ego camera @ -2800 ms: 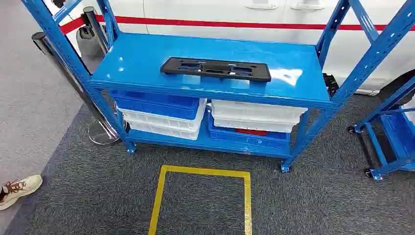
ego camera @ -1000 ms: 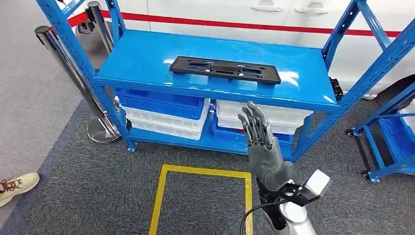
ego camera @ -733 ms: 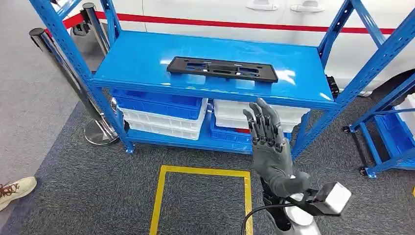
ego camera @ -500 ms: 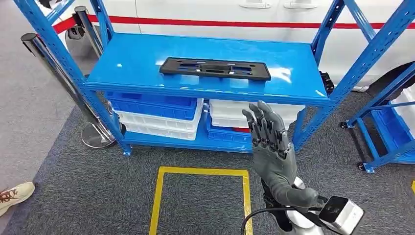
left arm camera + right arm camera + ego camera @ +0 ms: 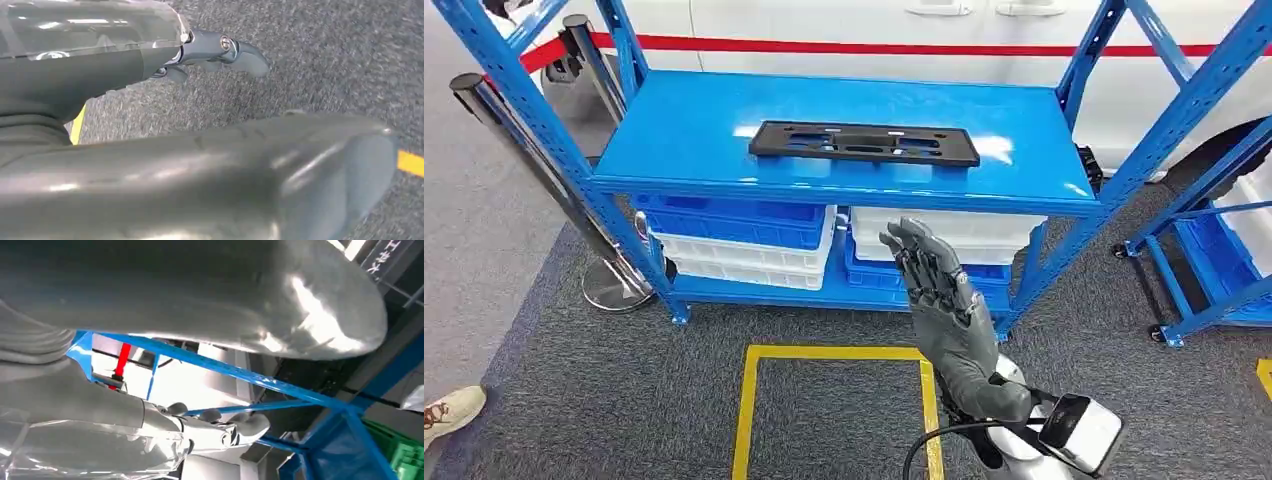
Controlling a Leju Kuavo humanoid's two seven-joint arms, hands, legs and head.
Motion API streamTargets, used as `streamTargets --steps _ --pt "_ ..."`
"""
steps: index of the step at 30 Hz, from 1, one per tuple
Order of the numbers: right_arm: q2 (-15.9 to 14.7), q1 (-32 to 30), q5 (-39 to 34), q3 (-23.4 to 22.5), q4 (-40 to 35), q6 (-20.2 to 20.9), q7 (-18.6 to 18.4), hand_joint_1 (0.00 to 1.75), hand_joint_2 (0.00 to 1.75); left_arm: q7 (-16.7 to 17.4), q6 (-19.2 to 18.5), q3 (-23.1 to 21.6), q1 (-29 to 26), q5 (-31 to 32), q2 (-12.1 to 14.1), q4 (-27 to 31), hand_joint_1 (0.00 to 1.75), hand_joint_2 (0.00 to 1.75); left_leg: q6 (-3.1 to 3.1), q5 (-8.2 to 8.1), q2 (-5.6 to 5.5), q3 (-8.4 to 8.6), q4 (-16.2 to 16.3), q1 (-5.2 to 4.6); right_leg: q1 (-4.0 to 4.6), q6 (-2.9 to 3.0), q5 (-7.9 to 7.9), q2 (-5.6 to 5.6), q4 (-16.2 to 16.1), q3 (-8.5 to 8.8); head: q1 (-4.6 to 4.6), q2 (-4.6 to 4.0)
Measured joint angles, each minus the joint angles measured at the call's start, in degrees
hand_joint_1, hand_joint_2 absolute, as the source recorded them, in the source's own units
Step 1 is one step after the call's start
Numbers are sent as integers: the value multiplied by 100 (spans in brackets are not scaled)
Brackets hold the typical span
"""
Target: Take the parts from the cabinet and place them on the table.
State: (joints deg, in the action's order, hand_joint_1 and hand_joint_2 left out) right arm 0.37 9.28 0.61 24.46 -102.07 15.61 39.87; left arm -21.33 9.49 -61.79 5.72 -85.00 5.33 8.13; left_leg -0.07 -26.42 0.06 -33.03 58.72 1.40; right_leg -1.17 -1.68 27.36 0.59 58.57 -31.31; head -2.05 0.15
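A long flat black plastic part (image 5: 864, 142) lies on the top shelf of the blue cabinet (image 5: 684, 140), near its middle. My right hand (image 5: 939, 300) is raised in front of the cabinet, below the top shelf's front edge and short of the part. Its fingers are spread and it holds nothing. The right wrist view has the same hand (image 5: 200, 432) with straight fingers against blue shelf beams. In the left wrist view my left hand (image 5: 215, 50) hangs over grey carpet, fingers stretched out and holding nothing.
Blue and white bins (image 5: 744, 235) are stacked on the lower shelf. A chrome stanchion post (image 5: 524, 165) stands at the cabinet's left. A yellow tape square (image 5: 834, 352) marks the carpet. A blue wheeled cart (image 5: 1214, 265) is at the right, and a person's shoe (image 5: 449, 410) is at the far left.
My right hand rose into view in front of the cabinet and now leans more to the left. The camera shifted slightly; the black part has not moved on the shelf.
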Motion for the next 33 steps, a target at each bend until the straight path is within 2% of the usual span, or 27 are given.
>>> streamTargets --steps 1,2,5,6,7,8,9,10,11,12,13,15,16,17,18,20,21,22,23,24,26,27,28,29,31,32,33 --pt "-9 13 0 17 13 0 -2 0 0 0 -2 -7 0 0 0 0 0 0 45 -8 1 51 -29 6 -12 -19 36 -19 104 -23 11 0" --pt "-20 34 0 28 15 2 2 0 0 0 -2 -20 2 0 0 0 0 0 78 -30 3 86 -35 0 -14 -31 157 -35 378 -162 13 0" --pt "-66 29 7 61 70 -17 -4 0 0 4 -2 -35 1 0 0 0 0 0 140 -109 8 150 -35 -37 -6 -48 626 -37 1654 -979 22 -2" --pt "-87 25 7 66 101 -28 -4 0 0 18 -2 -39 -7 0 0 0 0 0 142 -142 4 187 -34 -55 -4 -43 606 -37 1823 -1148 22 -2" --pt "-101 22 7 66 120 -31 -4 0 0 22 -2 -44 -16 -2 0 0 0 0 143 -182 1 238 -34 -69 4 -18 445 -38 1734 -1186 22 0" --pt "-109 23 4 68 138 -33 -4 0 0 33 -2 -50 -21 0 0 0 0 0 138 -236 -7 315 -35 -87 25 27 140 -38 1376 -1093 22 0" --pt "-118 23 0 68 151 -42 -2 0 0 37 4 -61 -21 0 0 0 0 0 133 -288 -10 404 -39 -104 66 92 -193 -37 909 -912 22 0" --pt "-129 25 -9 68 155 -46 0 0 0 46 13 -72 -19 -2 -2 0 0 0 129 -346 -10 484 -46 -116 103 180 -517 -46 413 -732 24 0" --pt "-144 25 -13 68 171 -50 7 0 0 61 13 -81 -32 -2 -40 0 0 0 115 -389 -8 517 -64 -107 153 257 -506 -79 264 -683 2 0" --pt "-153 30 -18 72 192 -59 0 0 0 68 15 -85 -12 0 -37 -4 0 0 79 -407 -14 524 -88 -110 191 280 -342 -90 151 -691 -20 0" --pt "-155 21 -24 74 192 -63 9 0 0 79 20 -92 -11 -2 -35 -7 0 0 29 -440 18 519 -108 -106 198 299 -440 -72 80 -649 7 0" --pt "-164 18 -28 81 192 -87 2 0 0 83 24 -112 -11 -2 -37 -7 0 0 -28 -363 37 658 -62 -130 164 329 -397 -46 -29 -513 2 0" --pt "-164 19 -28 87 192 -90 11 0 0 83 35 -118 -10 -4 -28 -9 0 0 -47 -389 33 669 -35 -133 140 321 -392 -43 -73 -412 9 0" --pt "-168 23 -28 109 192 -109 11 0 0 83 37 -124 2 -4 -28 -9 0 0 -86 -351 20 601 240 -102 113 340 -348 -55 -147 -267 -2 -2" --pt "-168 29 -28 118 192 -120 11 0 0 83 37 -129 18 -4 -28 -7 0 0 -114 -388 17 377 599 -97 105 368 -313 -61 -152 -220 -11 0" --pt "-170 14 -28 129 201 -120 4 0 0 83 46 -131 18 -4 -22 -9 0 0 -175 -747 18 -184 1355 -73 98 368 -218 -55 -153 -145 -9 0" --pt "-170 7 -28 138 208 -120 4 0 0 83 46 -135 -1 -4 -17 -9 0 0 -194 -943 19 -415 1587 -67 95 368 -169 -41 -153 -94 -11 0" --pt "-170 2 -28 149 216 -118 2 0 0 83 48 -140 -23 0 -17 -9 0 0 -198 -968 20 -552 1601 -62 88 356 -115 -17 -152 -26 -9 0" --pt "-173 2 -28 157 229 -118 2 0 0 83 48 -151 -35 0 -15 -11 0 0 -188 -854 22 -570 1411 -59 80 340 -60 -2 -151 51 -11 0" --pt "-173 2 -28 164 238 -118 2 0 0 81 55 -164 -38 7 -7 -20 0 0 -205 -575 22 -508 1037 -53 69 318 6 4 -148 144 -9 0" --pt "-173 2 -28 179 245 -120 2 0 0 76 66 -185 -45 35 -2 -30 0 0 -211 235 26 -331 189 -30 60 252 145 -4 -143 271 -9 0" --pt "-175 4 -30 192 259 -127 2 0 0 76 68 -199 -51 39 -2 -35 0 0 -140 281 40 -378 15 -42 78 216 215 13 -57 327 -11 0" --pt "-177 3 -35 203 262 -131 2 0 0 81 74 -221 -39 42 -2 -37 0 0 -62 226 37 -333 47 -60 96 176 256 16 -86 297 -11 -2" --pt "-177 -5 -39 212 264 -138 -2 0 0 81 85 -232 -40 44 -2 -37 0 0 -2 277 28 -331 49 -69 99 134 295 13 -126 328 -6 0" --pt "-179 4 -44 216 262 -155 13 0 0 83 101 -249 -35 52 -2 -37 0 0 74 240 3 -252 28 -60 80 85 293 11 -67 377 -9 0" --pt "-181 2 -44 218 262 -160 13 0 0 83 101 -262 -33 59 -2 -37 0 0 110 213 0 -203 3 -57 69 63 281 -7 114 312 0 0" --pt "-181 12 -44 218 258 -164 20 0 0 83 103 -269 -30 61 -2 -37 0 0 144 168 0 -153 -1 -61 58 35 313 -19 465 125 9 0"
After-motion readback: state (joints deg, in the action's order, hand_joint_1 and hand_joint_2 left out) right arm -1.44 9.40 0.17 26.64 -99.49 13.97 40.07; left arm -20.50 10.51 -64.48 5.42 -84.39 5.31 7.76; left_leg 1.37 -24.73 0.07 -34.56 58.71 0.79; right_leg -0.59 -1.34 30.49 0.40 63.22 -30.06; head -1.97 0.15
